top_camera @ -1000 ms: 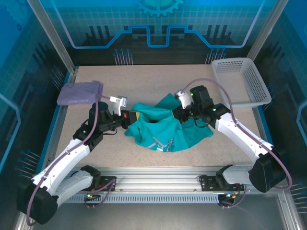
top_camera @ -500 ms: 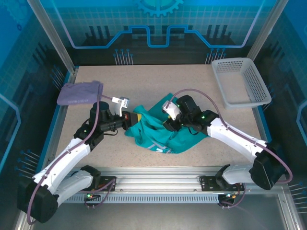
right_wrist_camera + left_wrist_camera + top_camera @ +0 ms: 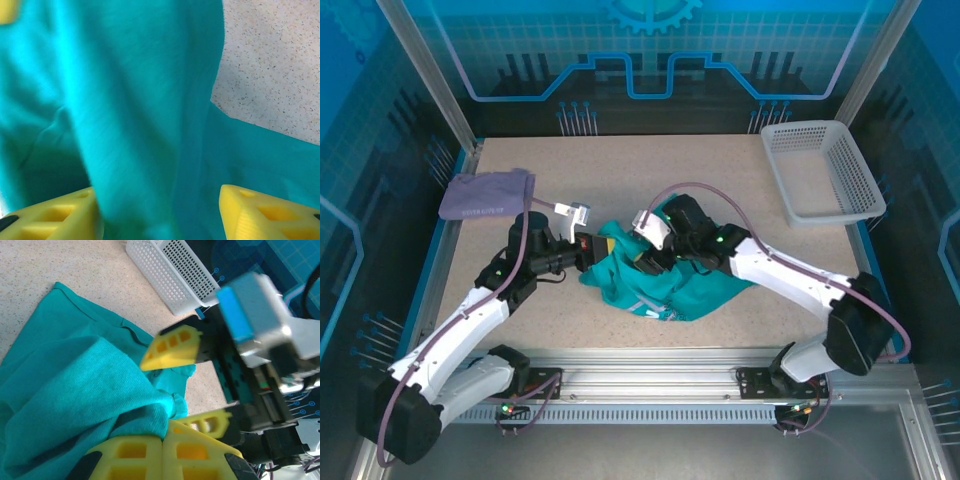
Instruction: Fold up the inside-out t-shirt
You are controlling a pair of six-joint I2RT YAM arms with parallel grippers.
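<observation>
The teal t-shirt (image 3: 672,288) lies crumpled in the middle of the counter (image 3: 720,165), nearer the front edge, well apart from the purple garment (image 3: 485,194) at far left and the basket (image 3: 825,170) at far right. Over the last second the right gripper (image 3: 642,256) has moved a short way left over the shirt. It has left the right half spread out to the right. Its jaws, closed a second ago, are now spread. In the right wrist view the right gripper (image 3: 160,220) has loose cloth lying between its parted fingers, clamped by neither. The left gripper (image 3: 592,247) has not moved: its fingers (image 3: 162,455) are pressed together, apparently pinching a raised fold at the shirt's left edge, though the close view shows little of the contact. The two grippers are now just beside each other. We judge that the right side has just been let go, and the right gripper is now closing to take hold of the cloth again; the shirt is bunched, not flat, and needs smoothing.
</observation>
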